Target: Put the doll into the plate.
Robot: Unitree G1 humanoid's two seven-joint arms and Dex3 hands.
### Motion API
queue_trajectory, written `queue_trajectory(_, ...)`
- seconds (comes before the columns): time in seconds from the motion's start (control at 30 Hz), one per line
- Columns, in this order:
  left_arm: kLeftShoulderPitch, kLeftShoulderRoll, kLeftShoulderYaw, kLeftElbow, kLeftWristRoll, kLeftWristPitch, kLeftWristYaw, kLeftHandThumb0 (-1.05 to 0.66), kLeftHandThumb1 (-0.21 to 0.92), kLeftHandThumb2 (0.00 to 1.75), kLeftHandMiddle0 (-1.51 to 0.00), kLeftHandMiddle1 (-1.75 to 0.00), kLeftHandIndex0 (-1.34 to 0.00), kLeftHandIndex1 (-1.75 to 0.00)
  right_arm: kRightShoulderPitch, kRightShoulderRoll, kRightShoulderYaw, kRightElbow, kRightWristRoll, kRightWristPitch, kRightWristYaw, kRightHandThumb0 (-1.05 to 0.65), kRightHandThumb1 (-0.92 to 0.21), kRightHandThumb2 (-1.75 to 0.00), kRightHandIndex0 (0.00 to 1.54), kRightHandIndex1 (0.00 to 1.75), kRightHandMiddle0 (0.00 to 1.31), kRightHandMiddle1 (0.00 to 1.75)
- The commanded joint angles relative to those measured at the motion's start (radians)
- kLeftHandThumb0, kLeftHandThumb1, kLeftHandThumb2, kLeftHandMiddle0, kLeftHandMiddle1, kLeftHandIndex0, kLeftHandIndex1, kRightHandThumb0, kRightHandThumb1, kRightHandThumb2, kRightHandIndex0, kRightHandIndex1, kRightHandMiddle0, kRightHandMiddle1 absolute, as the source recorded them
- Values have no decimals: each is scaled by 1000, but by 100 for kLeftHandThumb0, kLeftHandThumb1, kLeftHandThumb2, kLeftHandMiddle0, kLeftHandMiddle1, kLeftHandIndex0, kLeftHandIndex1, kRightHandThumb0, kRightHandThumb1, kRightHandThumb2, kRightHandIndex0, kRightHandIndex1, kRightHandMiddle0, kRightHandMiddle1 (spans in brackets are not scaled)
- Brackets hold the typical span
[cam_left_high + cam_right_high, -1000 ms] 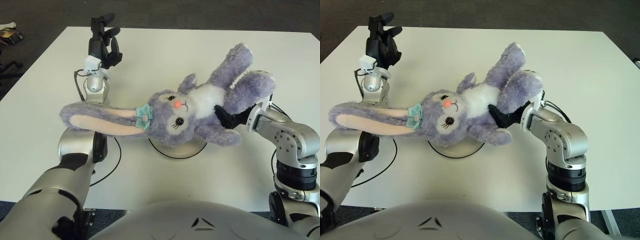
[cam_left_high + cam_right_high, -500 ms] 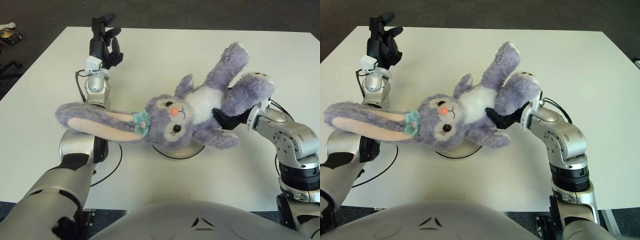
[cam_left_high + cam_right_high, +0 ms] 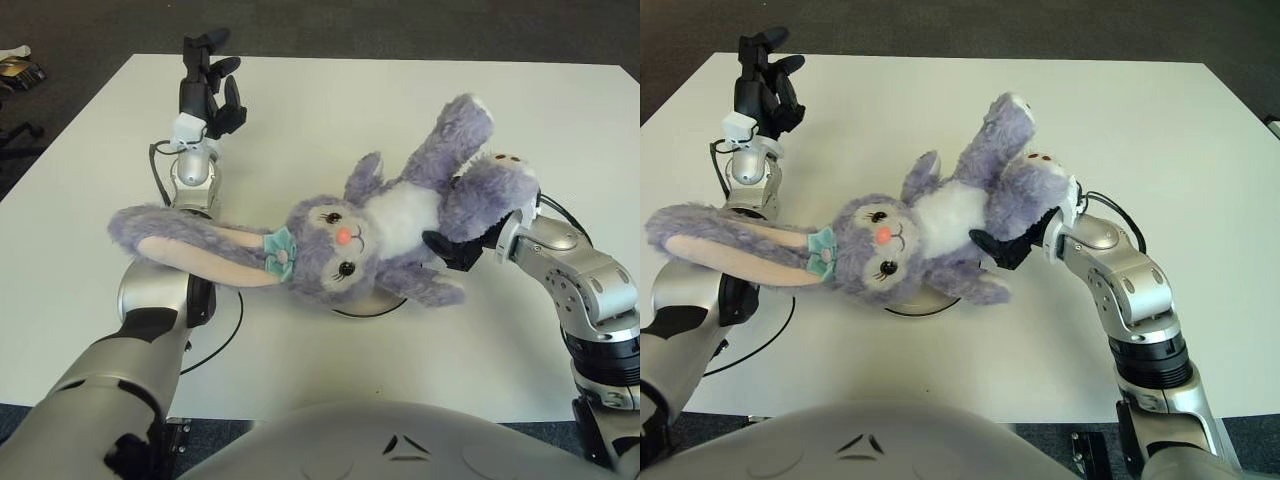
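We note the right hand [image 3: 1012,243] opening on the purple rabbit doll [image 3: 385,225] at its lower body, fingers tucked into the plush. The doll lies over the plate [image 3: 923,302], head hiding most of the rim, long ear stretching left. We note the left hand [image 3: 208,88] at the table's [image 3: 330,100] far left, fingers loosely spread and empty.

the doll [image 3: 380,235] lies over the plate [image 3: 370,306] mid-table [image 3: 330,100], right hand [image 3: 455,245] at its right side, left hand [image 3: 208,85] far behind-left.
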Motion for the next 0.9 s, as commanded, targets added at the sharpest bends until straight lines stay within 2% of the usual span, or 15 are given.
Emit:
queue_trajectory(0.0,6,6,-5,-11,7,1,9,-76,92,86,-21,-97,0,-105,27,-24,18,4,-25,-13,18,8,3,-146,0,87,2,128)
queue_trajectory(0.27,8,1,1,-11,-4,-7,4,-77,92,82,-20,-96,0,-101,39,-44,23,5,-44,-71,52,-15,-1,-133,0,78,0,122)
queue_trajectory(0.5,8,-3,5,-10,-13,-5,-4,-76,92,80,-21,-95,0,-99,20,-80,36,-4,-50,-36,71,-31,-6,-122,0,69,0,113)
queue_trajectory(0.87,8,-8,12,-11,-25,4,-20,-73,92,77,-22,-94,0,-100,14,-109,50,-27,-90,-38,57,-38,-11,-114,5,59,0,102)
